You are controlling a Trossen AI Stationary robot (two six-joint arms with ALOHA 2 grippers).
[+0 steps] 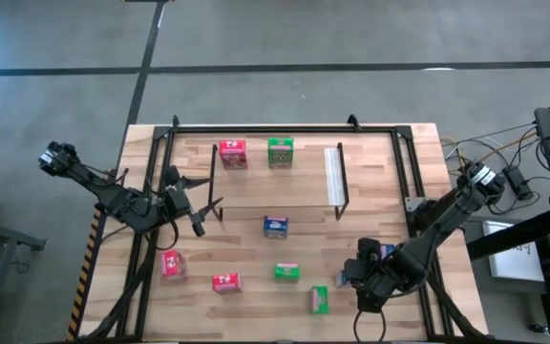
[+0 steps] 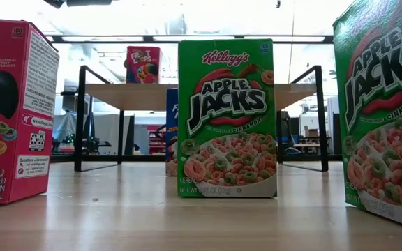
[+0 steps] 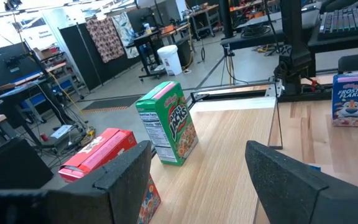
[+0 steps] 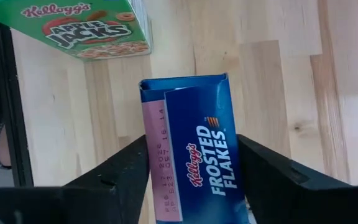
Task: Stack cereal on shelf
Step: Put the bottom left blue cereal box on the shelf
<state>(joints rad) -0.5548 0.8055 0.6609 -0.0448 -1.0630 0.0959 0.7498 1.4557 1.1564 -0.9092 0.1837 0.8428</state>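
Observation:
The shelf (image 1: 308, 182) stands at the table's far middle. On its top stand a red cereal box (image 1: 232, 153) and a green one (image 1: 280, 151). Other cereal boxes rest on the table: two blue, two red (image 1: 171, 265) (image 1: 225, 282) and two green (image 1: 286, 272) (image 1: 319, 300). My right gripper (image 4: 191, 180), at the near right (image 1: 356, 272), points steeply down and is shut on another blue box (image 4: 194, 124). My left gripper (image 3: 197, 149) hovers open and level by the shelf's left end (image 1: 199, 205), holding nothing. My right gripper pinches the blue box between its two fingers, one finger (image 4: 120, 171) on each of two opposite faces (image 4: 232, 162). The fingers come slanting down from above. Whether the box's bottom rests on the table is hidden below the fingers.
A green box (image 4: 86, 28) lies just left of the held blue box. The big black frame (image 1: 413, 172) runs round the table, and its right rail stands close to my right arm. A white strip (image 1: 334, 175) lines the shelf's right end. Bare wood shows between the scattered boxes.

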